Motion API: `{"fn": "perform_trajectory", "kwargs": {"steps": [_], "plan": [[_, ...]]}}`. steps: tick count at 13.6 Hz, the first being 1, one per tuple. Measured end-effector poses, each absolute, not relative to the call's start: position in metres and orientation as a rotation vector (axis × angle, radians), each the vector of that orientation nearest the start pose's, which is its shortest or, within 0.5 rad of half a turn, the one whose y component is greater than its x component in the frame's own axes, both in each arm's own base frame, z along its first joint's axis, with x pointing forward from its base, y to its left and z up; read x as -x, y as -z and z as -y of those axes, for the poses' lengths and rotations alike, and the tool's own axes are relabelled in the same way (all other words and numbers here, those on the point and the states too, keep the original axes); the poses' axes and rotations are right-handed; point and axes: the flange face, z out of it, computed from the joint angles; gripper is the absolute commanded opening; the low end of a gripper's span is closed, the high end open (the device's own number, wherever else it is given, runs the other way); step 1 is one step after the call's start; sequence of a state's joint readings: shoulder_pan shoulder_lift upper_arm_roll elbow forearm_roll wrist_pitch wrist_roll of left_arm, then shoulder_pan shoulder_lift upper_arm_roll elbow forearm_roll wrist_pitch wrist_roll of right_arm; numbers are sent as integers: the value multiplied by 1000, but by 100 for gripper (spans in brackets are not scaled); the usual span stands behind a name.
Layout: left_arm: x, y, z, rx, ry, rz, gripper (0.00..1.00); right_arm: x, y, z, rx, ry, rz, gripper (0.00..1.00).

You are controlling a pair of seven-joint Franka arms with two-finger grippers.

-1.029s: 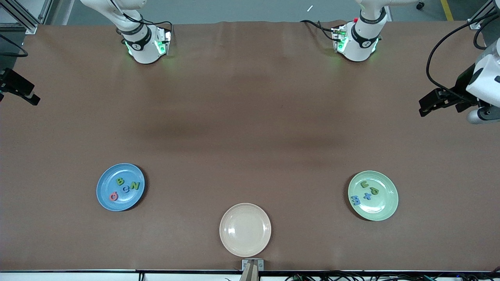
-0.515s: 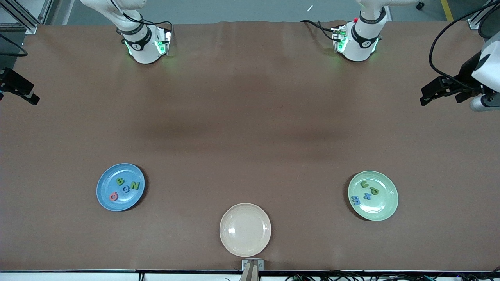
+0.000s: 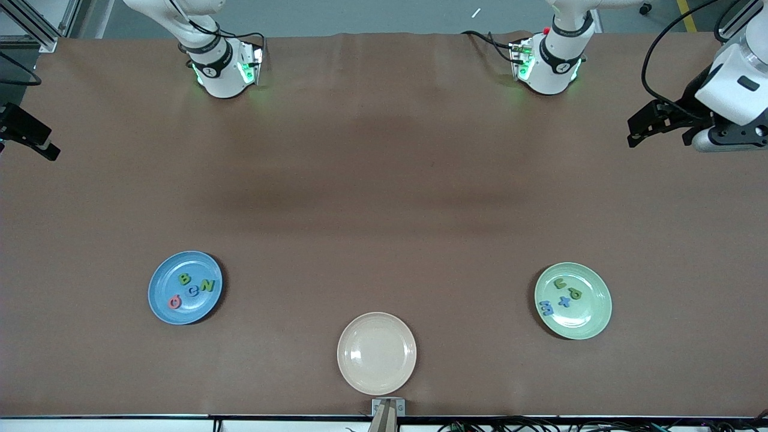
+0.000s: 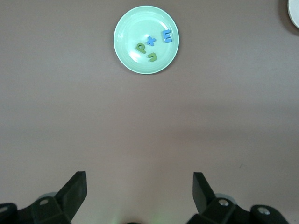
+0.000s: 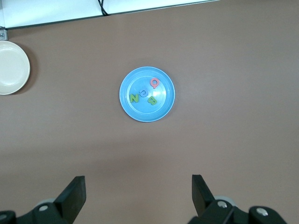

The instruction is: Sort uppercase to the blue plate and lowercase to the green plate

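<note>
The blue plate (image 3: pixel 163 277) holds the uppercase pieces: green B (image 3: pixel 184 278), blue C (image 3: pixel 194 291), green N (image 3: pixel 207 285), pink-red Q (image 3: pixel 174 302). The right wrist view shows this plate (image 5: pixel 140 111) too. The green plate (image 3: pixel 593 317) holds the lowercase pieces: green u (image 3: pixel 560 283), green p (image 3: pixel 575 294), blue x (image 3: pixel 564 302), blue three-pronged piece (image 3: pixel 546 308). The left wrist view shows it (image 4: pixel 130 31) as well. My left gripper (image 4: pixel 140 186) is open and empty, high over the table's left-arm end (image 3: pixel 637 131). My right gripper (image 5: pixel 138 186) is open and empty, high at the right-arm end (image 3: pixel 45 147).
An empty cream-beige plate (image 3: pixel 377 353) lies between the two plates, nearest the front camera. It shows at the edge of both wrist views (image 4: pixel 295 11) (image 5: pixel 11 67). The arm bases (image 3: pixel 219 72) (image 3: pixel 549 69) stand along the table's edge farthest from the camera.
My left gripper has risen and drawn back toward the bases' edge of the table. My right gripper has barely moved. Plates and letters are unchanged.
</note>
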State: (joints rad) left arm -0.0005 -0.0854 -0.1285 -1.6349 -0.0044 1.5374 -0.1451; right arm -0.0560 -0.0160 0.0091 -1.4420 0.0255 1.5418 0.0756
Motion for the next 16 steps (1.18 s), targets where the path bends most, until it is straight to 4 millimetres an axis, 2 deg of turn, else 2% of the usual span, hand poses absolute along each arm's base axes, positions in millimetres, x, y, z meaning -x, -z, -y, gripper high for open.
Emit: {"fn": "perform_trajectory", "kwargs": {"steps": [3, 8, 16], "plan": [[-516, -642, 69, 3133, -3, 26, 100, -545, -691, 23, 3104, 180, -187, 100], [-518, -651, 51, 3135, 28, 53, 100, -545, -691, 23, 3104, 180, -187, 100], [-517, -657, 57, 3136, 46, 30, 100, -545, -691, 23, 3104, 180, -187, 100]]}}
